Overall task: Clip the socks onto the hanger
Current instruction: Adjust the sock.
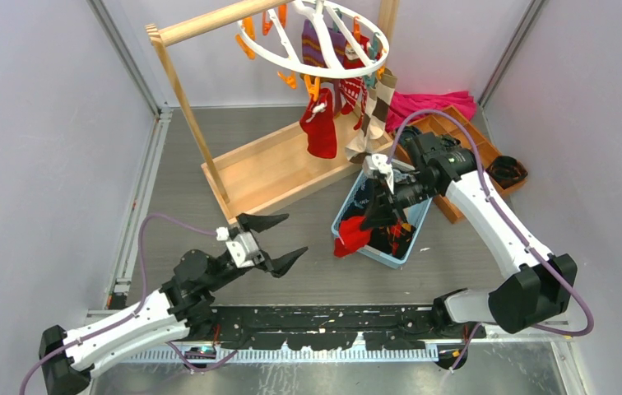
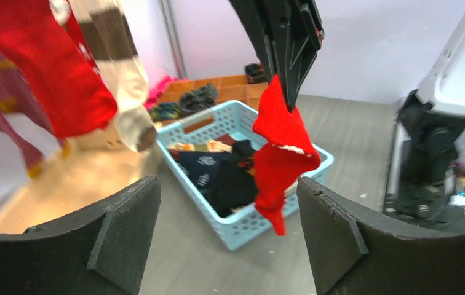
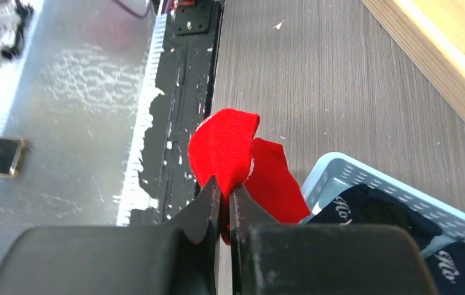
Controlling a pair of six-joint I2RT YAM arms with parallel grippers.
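Pinching a fold of the red sock point(image 3: 227, 144) between its thin black tips, my right gripper point(image 3: 221, 185) has its jaws clenched tight on the cloth. The sock is soft knit, bright red with a thin white streak, crumpled into two limp lobes that dangle at the rim of the basket point(image 1: 376, 257). That basket is pale blue plastic lattice, rectangular, with dark socks heaped inside. My left gripper point(image 1: 295, 234) waits nearby above the grey wood-grain table point(image 1: 209, 148), its broad matte black jaws spread wide and holding nothing. Beyond the basket, a pale wooden stand point(image 1: 192, 107) carries the hanger point(image 1: 291, 54), a white plastic ring with orange clips point(image 1: 312, 85) already gripping several socks.
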